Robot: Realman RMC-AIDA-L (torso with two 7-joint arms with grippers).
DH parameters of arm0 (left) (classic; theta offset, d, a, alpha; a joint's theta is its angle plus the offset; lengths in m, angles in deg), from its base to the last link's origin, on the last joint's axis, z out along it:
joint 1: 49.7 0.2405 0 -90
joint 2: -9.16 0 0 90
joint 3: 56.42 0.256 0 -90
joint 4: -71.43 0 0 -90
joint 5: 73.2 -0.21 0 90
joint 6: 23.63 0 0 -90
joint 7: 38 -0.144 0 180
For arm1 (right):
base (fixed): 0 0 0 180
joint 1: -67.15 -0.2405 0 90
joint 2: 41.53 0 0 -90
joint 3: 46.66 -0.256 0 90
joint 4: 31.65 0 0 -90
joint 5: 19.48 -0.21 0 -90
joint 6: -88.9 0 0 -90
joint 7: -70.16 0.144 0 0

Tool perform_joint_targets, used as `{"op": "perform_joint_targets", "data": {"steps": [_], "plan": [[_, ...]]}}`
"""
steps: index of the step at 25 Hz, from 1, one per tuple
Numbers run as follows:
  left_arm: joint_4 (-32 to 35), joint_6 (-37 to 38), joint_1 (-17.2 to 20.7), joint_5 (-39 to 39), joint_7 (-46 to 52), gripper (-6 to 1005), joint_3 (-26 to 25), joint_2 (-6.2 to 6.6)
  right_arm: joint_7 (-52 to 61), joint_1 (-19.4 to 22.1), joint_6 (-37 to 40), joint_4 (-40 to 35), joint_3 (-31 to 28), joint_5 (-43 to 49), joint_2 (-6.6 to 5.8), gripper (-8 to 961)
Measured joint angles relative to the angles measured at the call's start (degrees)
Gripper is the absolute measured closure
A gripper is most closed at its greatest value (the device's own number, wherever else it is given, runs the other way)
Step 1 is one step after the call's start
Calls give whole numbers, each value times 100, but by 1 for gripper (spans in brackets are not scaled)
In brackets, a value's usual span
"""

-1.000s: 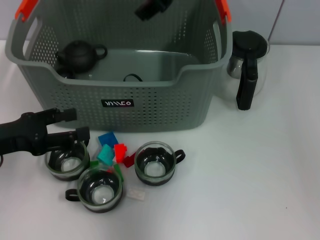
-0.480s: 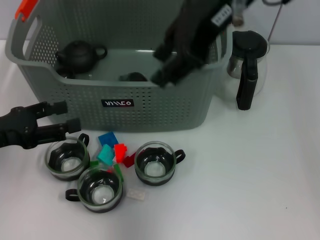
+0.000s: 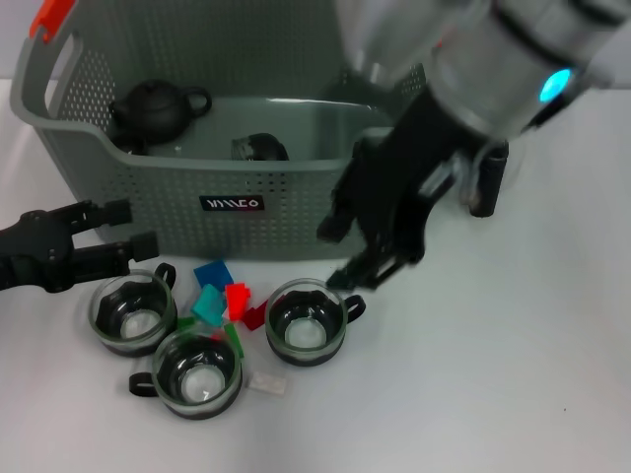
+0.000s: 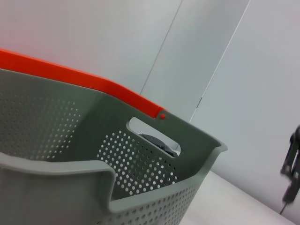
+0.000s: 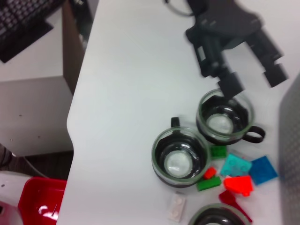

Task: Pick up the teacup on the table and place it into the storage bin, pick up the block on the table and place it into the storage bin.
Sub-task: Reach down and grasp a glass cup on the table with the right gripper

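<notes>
While three teacups sit in a cluster on the desk (image 3: 513, 374) before the storage bin (image 3: 296, 202), the left hand (image 3: 126, 229) hangs spread and empty well above the leftmost teacup (image 3: 133, 315), pointing nearly level. Coloured blocks (image 3: 223, 301) lie between the cups. Further right, the right hand (image 3: 345, 258), spread and empty, hovers near the rightmost teacup (image 3: 306, 321).

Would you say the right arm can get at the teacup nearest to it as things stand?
Probably yes: the right end effector, open, hangs just above that teacup, beside the storage bin, and nothing lies between them. The blocks sit to one side.
</notes>
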Motion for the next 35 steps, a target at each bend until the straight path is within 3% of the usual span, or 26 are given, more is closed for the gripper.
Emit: {"op": "perform_joint_targets", "data": {"steps": [5, 15, 35], "plan": [[-3, -8, 0, 0, -11, 125, 0, -2, -59, 225, -650, 336, 890, -164, 0, 429], [-3, -27, 4, -22, -30, 125, 0, -36, -90, 293, -1961, 1202, 2156, -291, 50, 428], [-83, -58, 18, -37, -41, 125, 1, -36, -382, 378, -3399, 1862, 3451, -511, 55, 431]]}}
